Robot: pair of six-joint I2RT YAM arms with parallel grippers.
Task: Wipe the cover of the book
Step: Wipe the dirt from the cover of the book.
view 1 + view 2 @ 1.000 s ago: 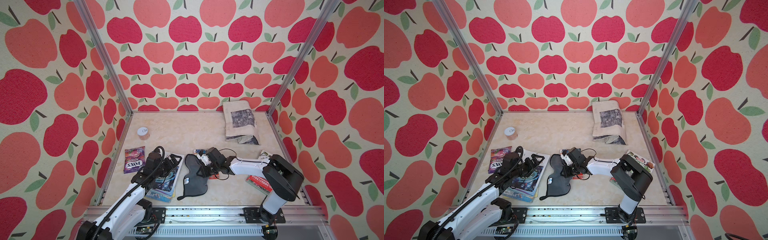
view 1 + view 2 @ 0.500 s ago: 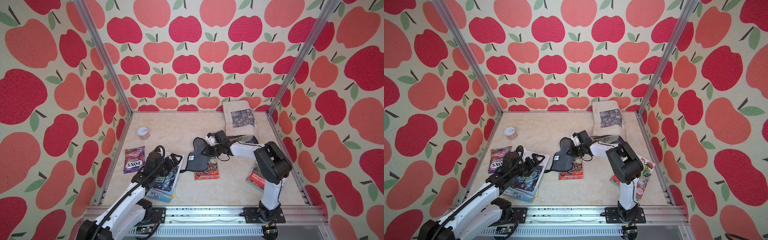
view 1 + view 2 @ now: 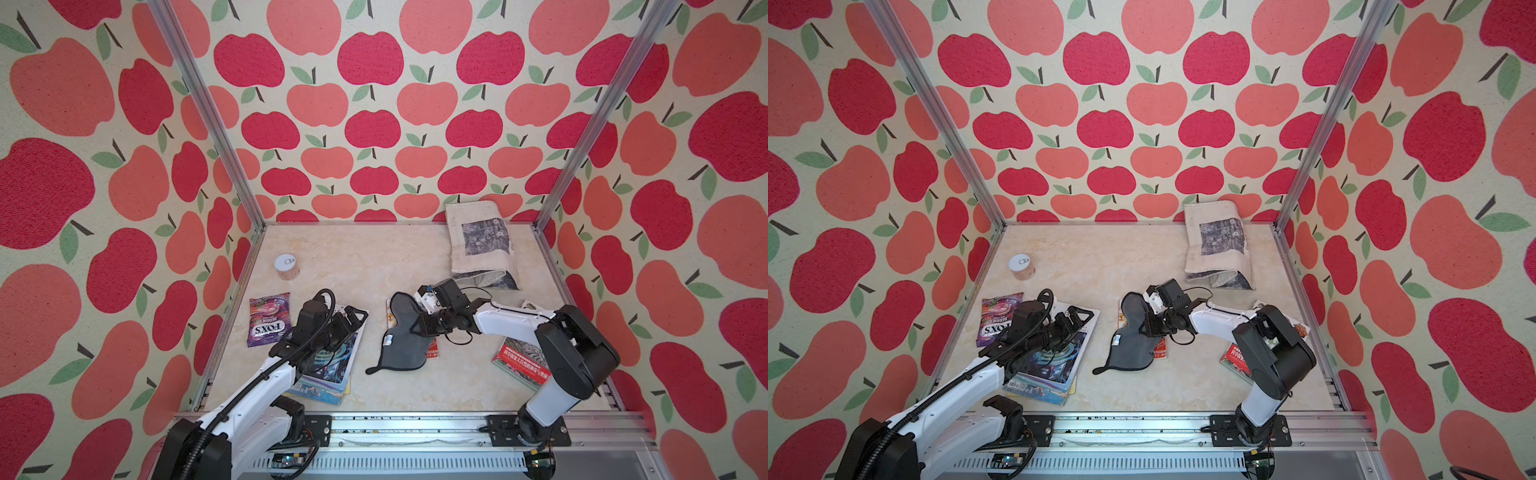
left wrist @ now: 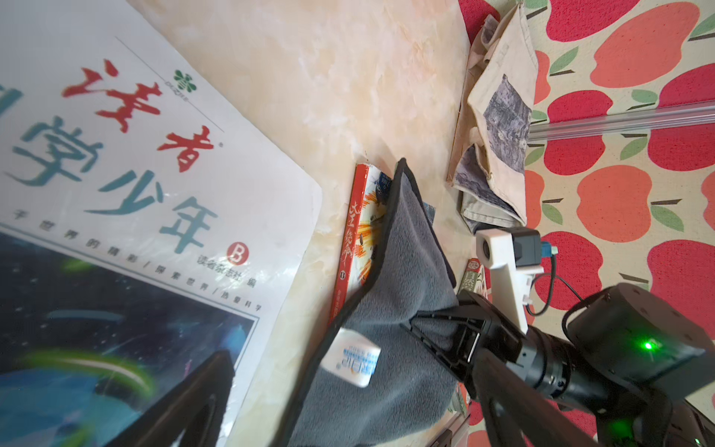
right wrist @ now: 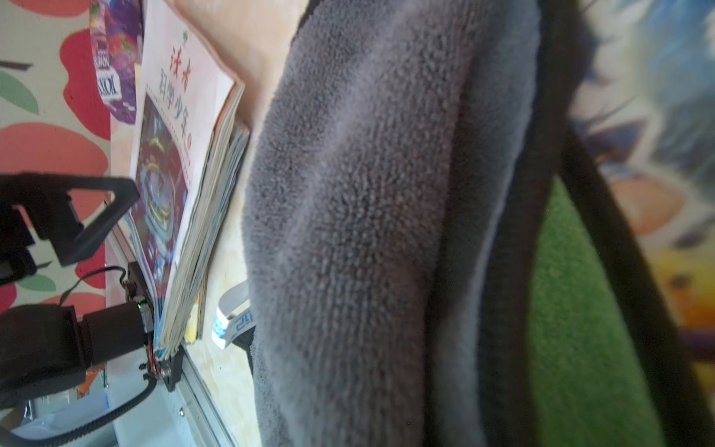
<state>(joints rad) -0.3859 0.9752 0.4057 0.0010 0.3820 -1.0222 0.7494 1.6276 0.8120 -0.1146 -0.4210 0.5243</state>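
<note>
A thin book with a red spine is seen lying flat near the middle of the marble-patterned table, mostly covered by a grey cloth. The cloth is pinched in the closed jaws of the right gripper, set low over the book. The left gripper is held wide apart, empty, over a stack of magazines. A purple candy bag is laid beside the stack, and a canvas tote is propped against the back wall.
</note>
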